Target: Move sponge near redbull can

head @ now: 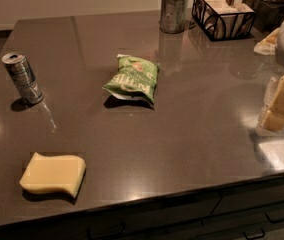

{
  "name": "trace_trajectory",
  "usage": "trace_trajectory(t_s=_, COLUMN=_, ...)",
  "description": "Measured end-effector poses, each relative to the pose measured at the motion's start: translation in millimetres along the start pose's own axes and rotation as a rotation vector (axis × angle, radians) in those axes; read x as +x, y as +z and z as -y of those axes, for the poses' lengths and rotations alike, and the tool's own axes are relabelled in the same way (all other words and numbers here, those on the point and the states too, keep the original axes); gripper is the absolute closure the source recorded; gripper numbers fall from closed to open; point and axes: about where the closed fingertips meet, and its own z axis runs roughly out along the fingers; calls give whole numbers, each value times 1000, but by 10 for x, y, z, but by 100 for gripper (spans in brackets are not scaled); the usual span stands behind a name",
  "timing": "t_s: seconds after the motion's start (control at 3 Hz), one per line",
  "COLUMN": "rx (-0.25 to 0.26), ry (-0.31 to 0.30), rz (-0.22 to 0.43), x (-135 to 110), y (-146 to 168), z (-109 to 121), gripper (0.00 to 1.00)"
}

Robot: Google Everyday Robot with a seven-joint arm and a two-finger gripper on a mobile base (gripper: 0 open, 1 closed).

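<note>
The pale yellow sponge (pixel 53 174) lies flat at the front left of the dark counter (pixel 192 134), near its front edge. The redbull can (pixel 22 78), slim and silver-grey, stands upright at the left side, well behind the sponge. My gripper (pixel 278 106) is at the far right edge of the view, above the counter's right side, far from both the sponge and the can, with nothing seen in it.
A green crinkled chip bag (pixel 132 78) lies mid-counter. A metal cup with white-tipped sticks (pixel 173 10) and a black wire basket of packets (pixel 223 13) stand at the back right. Drawer handles run below the front edge.
</note>
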Motion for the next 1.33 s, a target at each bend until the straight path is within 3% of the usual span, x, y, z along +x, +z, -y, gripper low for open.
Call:
trace_trajectory(t_s=0.67, rx=-15, ry=-15, rz=18, x=-78, y=13, z=-59, gripper=0)
trace_trajectory(t_s=1.0, rx=-58, ry=-58, rz=83, x=-310, y=118, z=-307, gripper=0)
trace_trajectory(t_s=1.33, rx=-93, ry=-130, rz=161, x=-752, y=365, z=-684, gripper=0)
